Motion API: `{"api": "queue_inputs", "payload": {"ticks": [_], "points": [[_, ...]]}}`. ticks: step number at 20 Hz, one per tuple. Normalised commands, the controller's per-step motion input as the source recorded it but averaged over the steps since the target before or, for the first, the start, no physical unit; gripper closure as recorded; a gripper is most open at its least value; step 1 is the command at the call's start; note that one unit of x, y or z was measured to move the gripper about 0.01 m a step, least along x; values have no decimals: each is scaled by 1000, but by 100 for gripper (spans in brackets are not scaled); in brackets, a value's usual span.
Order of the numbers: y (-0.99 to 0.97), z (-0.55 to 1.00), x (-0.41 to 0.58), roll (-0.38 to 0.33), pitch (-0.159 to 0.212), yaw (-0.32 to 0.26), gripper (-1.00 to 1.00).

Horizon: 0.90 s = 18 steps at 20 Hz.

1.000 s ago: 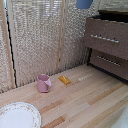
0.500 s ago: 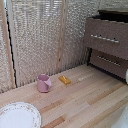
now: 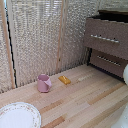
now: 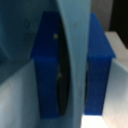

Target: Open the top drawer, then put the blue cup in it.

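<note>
Two drawers: dresser at the table's far right corner; top drawer pulled out, lower drawer closed.
Gripper: blue finger pads clamp the blue cup by its pale wall.
Pink mug: mid-table, yellow block beside.
Plate: near left corner.
Table: light wood planks.

Light wooden plank tabletop, pale woven blinds with wooden posts behind it, dark brown dresser at the exterior view's right, soft even light
</note>
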Motion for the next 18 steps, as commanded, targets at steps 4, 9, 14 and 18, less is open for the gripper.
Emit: {"api": "queue_inputs", "payload": {"ticks": [4,9,14,18], "points": [[-389,-226,0,17,6,-106,100],[-187,-353,11,47,35,-78,100],[-140,13,9,-37,1,-79,-100],[142,349,67,0,18,-43,-100]]}}
